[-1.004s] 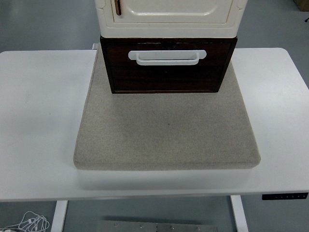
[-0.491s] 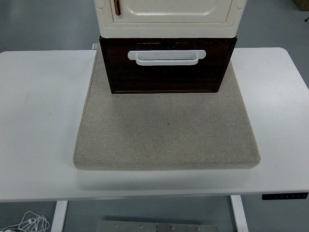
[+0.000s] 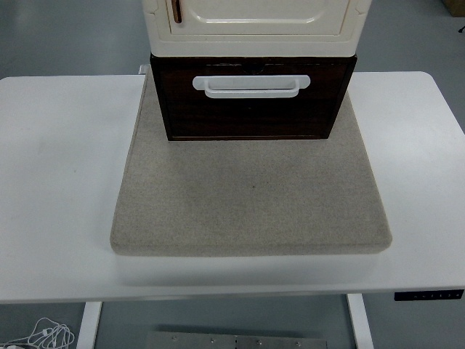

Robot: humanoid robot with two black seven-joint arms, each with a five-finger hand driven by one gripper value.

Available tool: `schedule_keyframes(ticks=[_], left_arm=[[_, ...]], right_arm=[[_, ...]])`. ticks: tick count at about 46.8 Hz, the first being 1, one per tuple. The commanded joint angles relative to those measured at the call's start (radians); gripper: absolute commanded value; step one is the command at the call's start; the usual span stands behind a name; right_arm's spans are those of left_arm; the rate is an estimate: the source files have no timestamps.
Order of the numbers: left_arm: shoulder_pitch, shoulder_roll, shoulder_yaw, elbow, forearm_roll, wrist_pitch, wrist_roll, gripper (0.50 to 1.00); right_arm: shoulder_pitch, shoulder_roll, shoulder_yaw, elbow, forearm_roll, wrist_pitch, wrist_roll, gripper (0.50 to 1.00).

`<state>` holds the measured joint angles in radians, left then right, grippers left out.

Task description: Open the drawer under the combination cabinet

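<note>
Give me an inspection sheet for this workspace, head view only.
Surface: white table, grey mat in the middle.
Job's things: cream cabinet on the mat's far part; dark drawer under it looks shut, white handle faces the near edge.
Clutter: nothing seen.
Hands: neither in view.
Cables: white coil on the floor, lower left.
Surroundings: grey floor; control panel on the table's front edge, right; metal plate below.

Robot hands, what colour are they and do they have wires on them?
I can't tell you from this picture: neither arm nor hand is in view. All that shows is the dark brown drawer with its white handle, under a cream cabinet, on a grey mat.
</note>
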<state>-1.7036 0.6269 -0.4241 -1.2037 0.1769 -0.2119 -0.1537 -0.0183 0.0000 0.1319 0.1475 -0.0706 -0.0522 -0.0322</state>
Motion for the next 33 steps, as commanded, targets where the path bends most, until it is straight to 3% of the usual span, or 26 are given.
schedule_keyframes(ticks=[1,18,26,33], left_arm=[[-0.037,0.004,0.117,-0.046,0.001,0.0,0.0,1.0],[-0.189,0.01,0.556,-0.258,0.05,-0.001,0.003,1.0],[-0.195,-0.016,0.648,-0.297,0.228,-0.003,0.066,1.0],[-0.2,-0.052,0.665,-0.301,0.268,-0.001,0.109,1.0]], right_arm=[[0.0,0.0,0.0,0.0,0.0,0.0,0.0,0.926],[0.0,0.0,0.0,0.0,0.0,0.0,0.0,0.926],[0.0,0.0,0.0,0.0,0.0,0.0,0.0,0.926],[0.0,0.0,0.0,0.0,0.0,0.0,0.0,0.926]])
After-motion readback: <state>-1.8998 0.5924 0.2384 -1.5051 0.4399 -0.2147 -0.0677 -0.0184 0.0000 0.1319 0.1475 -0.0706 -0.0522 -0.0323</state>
